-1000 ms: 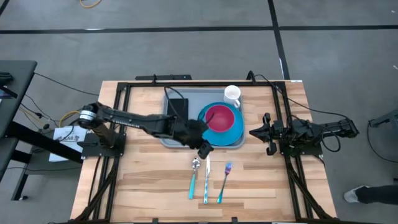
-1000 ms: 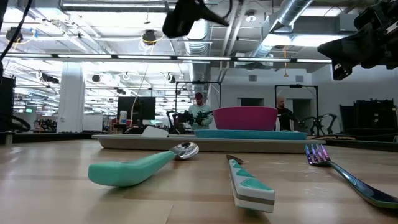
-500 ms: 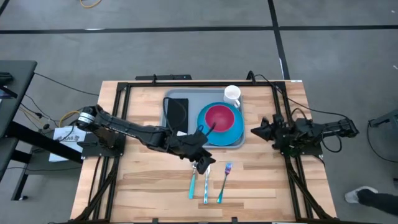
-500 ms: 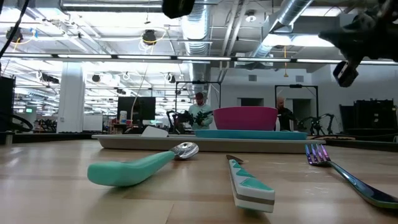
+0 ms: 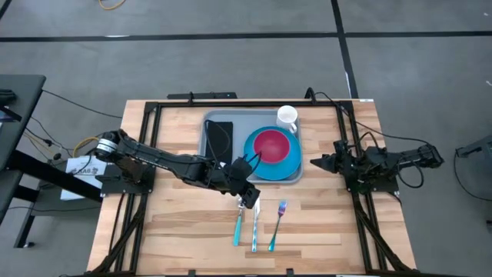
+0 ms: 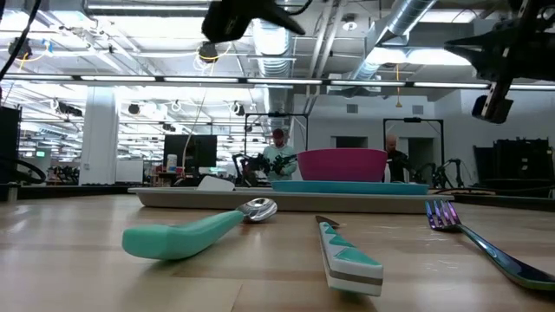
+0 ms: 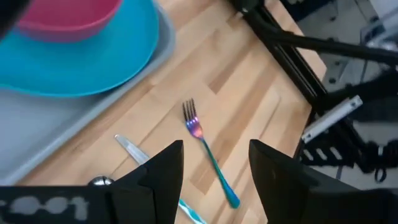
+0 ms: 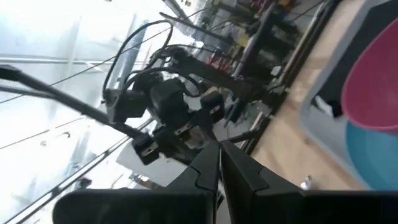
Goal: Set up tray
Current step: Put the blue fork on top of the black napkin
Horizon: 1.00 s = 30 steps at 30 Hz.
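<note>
Spoon (image 5: 239,219), knife (image 5: 255,223) and fork (image 5: 277,225) lay near the grey tray (image 5: 238,123); left gripper (image 5: 247,198) spread above them, right gripper (image 5: 317,162) pressed together

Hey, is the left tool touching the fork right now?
Apart. The left wrist view shows the fork lying on bare table between and beyond the left tool's open fingers, untouched.

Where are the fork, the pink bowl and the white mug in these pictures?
fork (image 5: 276,227): high view, middle of its handle.
pink bowl (image 5: 270,144): high view, centre of its inside.
white mug (image 5: 287,116): high view, its round opening.
</note>
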Each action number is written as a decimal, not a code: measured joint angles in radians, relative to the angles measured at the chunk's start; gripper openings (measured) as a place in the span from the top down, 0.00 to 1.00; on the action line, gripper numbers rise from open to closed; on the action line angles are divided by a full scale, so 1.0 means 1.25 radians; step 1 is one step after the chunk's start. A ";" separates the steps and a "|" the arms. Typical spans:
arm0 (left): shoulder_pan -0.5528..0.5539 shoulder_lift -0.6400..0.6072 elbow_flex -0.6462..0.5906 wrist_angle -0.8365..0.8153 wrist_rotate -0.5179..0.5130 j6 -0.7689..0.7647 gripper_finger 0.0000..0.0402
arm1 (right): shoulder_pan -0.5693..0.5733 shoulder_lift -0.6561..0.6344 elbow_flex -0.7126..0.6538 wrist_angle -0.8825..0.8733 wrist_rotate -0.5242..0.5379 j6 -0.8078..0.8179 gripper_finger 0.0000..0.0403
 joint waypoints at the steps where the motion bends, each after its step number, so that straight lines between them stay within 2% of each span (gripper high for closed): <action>1: 0.000 0.000 -0.015 0.016 -0.002 -0.021 0.58 | 0.002 0.004 0.000 0.000 0.013 -0.003 0.97; 5: 0.000 0.017 -0.074 0.079 0.013 -0.094 0.58 | 0.006 0.021 0.000 -0.002 0.045 -0.003 0.97; 8: 0.000 0.057 -0.080 0.146 0.048 -0.126 0.58 | 0.006 0.022 0.000 -0.002 0.045 -0.003 0.97; 11: -0.003 0.114 -0.044 0.234 0.082 -0.128 0.58 | 0.006 0.021 0.000 -0.007 0.045 -0.003 0.97; 13: -0.005 0.158 -0.005 0.234 0.101 -0.128 0.58 | 0.006 0.021 0.000 -0.012 0.045 -0.003 0.97; 17: -0.011 0.236 0.088 0.158 0.138 -0.131 0.58 | 0.006 0.021 0.001 -0.023 0.045 -0.002 0.97; 21: -0.023 0.296 0.196 -0.001 0.133 -0.130 0.58 | 0.006 0.021 0.001 -0.041 0.045 0.009 0.97; 27: -0.046 0.326 0.300 -0.166 0.057 -0.159 0.58 | 0.006 0.021 0.001 -0.064 0.044 0.010 0.97; 30: -0.052 0.327 0.302 -0.164 0.018 -0.207 0.58 | 0.006 0.021 0.001 -0.074 0.042 0.006 0.97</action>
